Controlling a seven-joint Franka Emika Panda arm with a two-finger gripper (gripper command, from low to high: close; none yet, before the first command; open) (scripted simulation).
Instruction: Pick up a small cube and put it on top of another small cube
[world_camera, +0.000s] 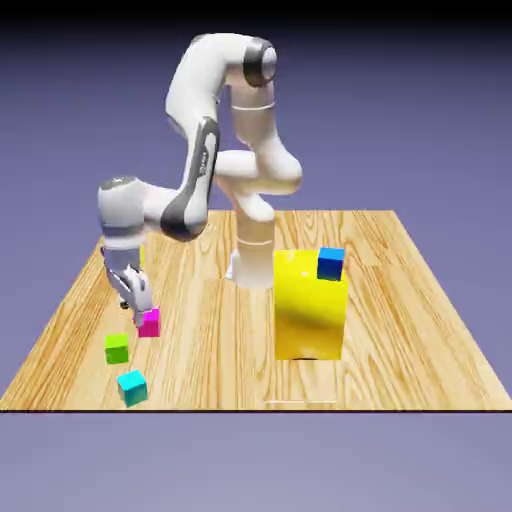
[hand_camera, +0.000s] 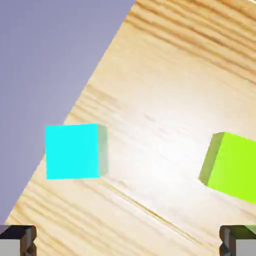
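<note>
the gripper (world_camera: 139, 305) hangs low over the desk (world_camera: 400, 330) near the exterior view's left edge, tilted, with its fingers spread wide: in the hand view the two grey fingertips (hand_camera: 17, 240) sit at opposite bottom corners with only bare wood between them, so it holds nothing. the small lime-green cube (world_camera: 117, 348) rests flat on the desk just in front of the gripper as the exterior view shows it, between the magenta cube (world_camera: 149, 322) and the cyan cube (world_camera: 132, 386), apart from both; in the hand view the lime-green cube (hand_camera: 231, 165) lies far off to the right and partly cut by the frame, while the cyan cube (hand_camera: 72, 151) sits to the left, near the desk's edge. a tall yellow block (world_camera: 310, 305) with a blue cube (world_camera: 331, 263) at its top stands well apart, toward the exterior view's right. the step in hand looks like the approach to a grasp, and the gripper is not yet lined up: neither cube is centred between the fingers. to do it well, i would shift the hand sideways until the lime-green cube sits midway between the fingertips, roll the wrist so the fingers face two flat sides squarely, straighten the tilt, then descend vertically and close only once the fingers straddle it; the magenta cube is very close to the fingers, so the sideways move should avoid nudging it
</note>
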